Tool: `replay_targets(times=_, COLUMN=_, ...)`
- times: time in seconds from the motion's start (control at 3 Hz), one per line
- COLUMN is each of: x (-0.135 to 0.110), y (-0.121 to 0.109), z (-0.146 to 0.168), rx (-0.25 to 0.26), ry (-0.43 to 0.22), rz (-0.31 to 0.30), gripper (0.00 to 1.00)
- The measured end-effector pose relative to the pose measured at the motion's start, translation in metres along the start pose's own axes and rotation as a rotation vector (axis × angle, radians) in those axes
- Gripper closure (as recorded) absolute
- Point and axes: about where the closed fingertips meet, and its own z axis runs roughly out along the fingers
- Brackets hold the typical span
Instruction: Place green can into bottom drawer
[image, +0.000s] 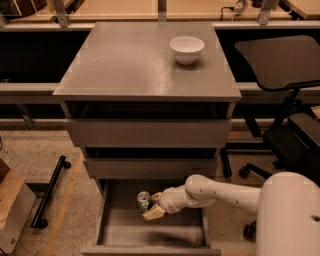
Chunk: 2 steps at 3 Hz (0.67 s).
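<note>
Fingers (151, 214) around green can (143, 199) in bottom drawer (150, 236)

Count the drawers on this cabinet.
3: top drawer, middle drawer beneath it, and bottom drawer pulled out, with the green can and the gripper inside. None seem hidden.

White bowl (186, 49) upright on grey cabinet top (125, 65), far right part. Two upper drawers (147, 132) below top, dark gap above each. Black office chair (280, 60) right of cabinet, castors on speckled floor (45, 150). Black wheeled bar (47, 192) lying on floor, left. Cardboard box (12, 205) near left edge. Gripper (152, 205) low, near centre, below the upper drawers.
</note>
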Motion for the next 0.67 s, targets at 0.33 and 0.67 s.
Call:
replay_targets(times=0.33, x=0.0396, y=-0.023, z=0.0291, rx=-0.011, ry=0.018, rz=0.039, gripper=1.0)
replay_targets(times=0.67, x=0.0444, y=-0.0322, z=0.0327, rx=0.001, ry=0.013, rz=0.049, gripper=1.0)
